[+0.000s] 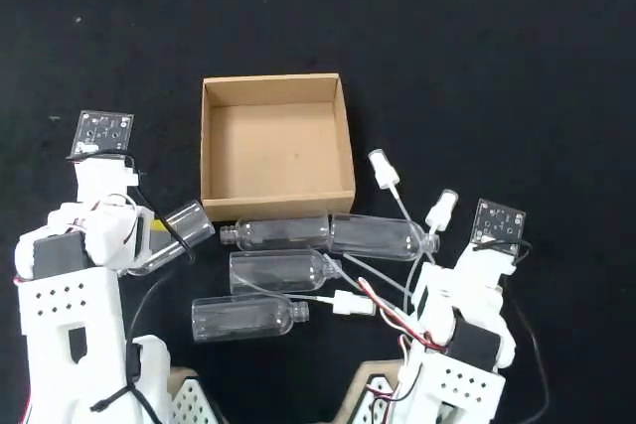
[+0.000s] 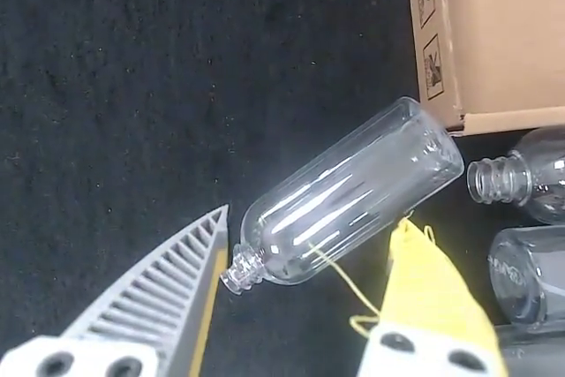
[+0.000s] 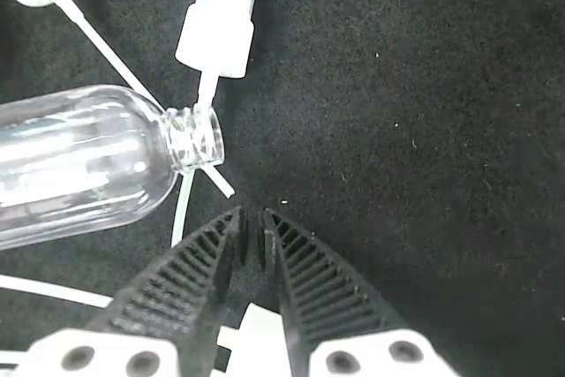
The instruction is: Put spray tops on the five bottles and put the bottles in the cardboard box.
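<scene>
left gripper (image 2: 313, 216) straddles bottle (image 2: 353, 187), contact unclear | right gripper (image 3: 252, 214) nearly closed

My black worktop (image 1: 517, 67) carries an open box (image 1: 276, 136). Five bottles (image 1: 283, 233) lie on their sides just beside it, nearer the arms, with three tops (image 1: 384, 168) scattered alongside.
</scene>
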`<state>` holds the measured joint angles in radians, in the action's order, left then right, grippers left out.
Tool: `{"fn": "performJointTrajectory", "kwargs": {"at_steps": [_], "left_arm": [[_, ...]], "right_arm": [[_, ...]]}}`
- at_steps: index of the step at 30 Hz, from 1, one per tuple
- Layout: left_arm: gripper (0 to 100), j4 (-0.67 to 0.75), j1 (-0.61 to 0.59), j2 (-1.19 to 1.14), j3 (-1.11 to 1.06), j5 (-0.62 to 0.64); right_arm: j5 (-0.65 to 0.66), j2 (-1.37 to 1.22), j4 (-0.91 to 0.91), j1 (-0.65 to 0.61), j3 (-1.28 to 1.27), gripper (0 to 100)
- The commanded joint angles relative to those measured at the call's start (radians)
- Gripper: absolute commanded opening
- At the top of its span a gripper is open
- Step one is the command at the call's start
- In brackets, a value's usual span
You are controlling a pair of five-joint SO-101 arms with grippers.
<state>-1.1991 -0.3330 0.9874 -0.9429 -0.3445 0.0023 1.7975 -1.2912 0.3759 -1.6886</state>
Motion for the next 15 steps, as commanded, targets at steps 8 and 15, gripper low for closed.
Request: {"fn": "performJointTrajectory", "kwargs": {"at_steps": [8,15], "left_arm": [[19,0.046,-0.007,0.028,-0.012,0.002],[19,0.046,-0.01,0.028,-0.012,0.002]], "right_arm": [[0.009,0.077,-0.006,0.018,0.004,1.2],[0.009,0.077,-0.006,0.018,0.004,1.2]]}}
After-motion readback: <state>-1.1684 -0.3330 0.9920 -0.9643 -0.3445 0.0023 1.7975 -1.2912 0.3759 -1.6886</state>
